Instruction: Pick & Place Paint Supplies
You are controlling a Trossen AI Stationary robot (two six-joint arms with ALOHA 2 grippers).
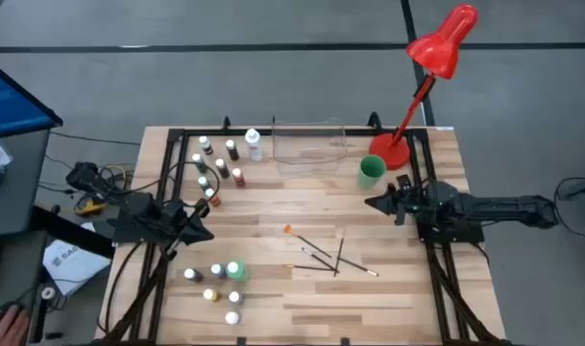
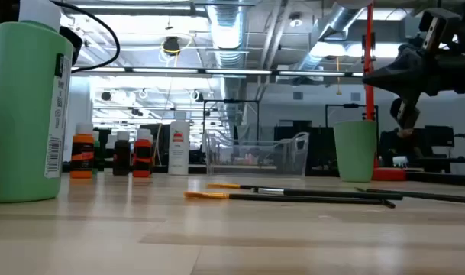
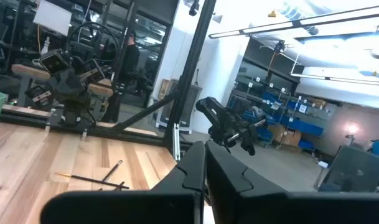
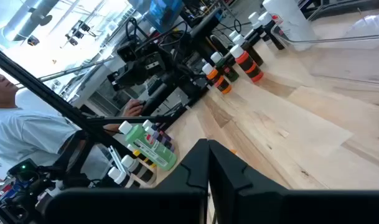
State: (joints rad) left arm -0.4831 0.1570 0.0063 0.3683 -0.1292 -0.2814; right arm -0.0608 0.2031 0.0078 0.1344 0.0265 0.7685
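Observation:
The paint supplies stand and lie on the wooden table. One group of tiny white-capped bottles (image 1: 220, 165) stands upright at the far left, beside a taller white bottle (image 1: 253, 144). Another group (image 1: 215, 286) stands near the front with a taller green bottle (image 1: 235, 271). Thin dark brushes (image 1: 323, 255) lie crossed at mid-table. My left gripper (image 1: 204, 234) is shut and hovers at the left side, pointing right. My right gripper (image 1: 371, 203) is shut and raised at the right side (image 2: 367, 76), pointing left. Neither holds anything.
A clear plastic tray (image 1: 308, 142) and a green cup (image 1: 371, 171) sit at the far edge, with a red desk lamp (image 1: 436, 53) at the far right. A black frame (image 1: 172, 144) borders the table. A person (image 4: 15, 124) stands beyond the left side.

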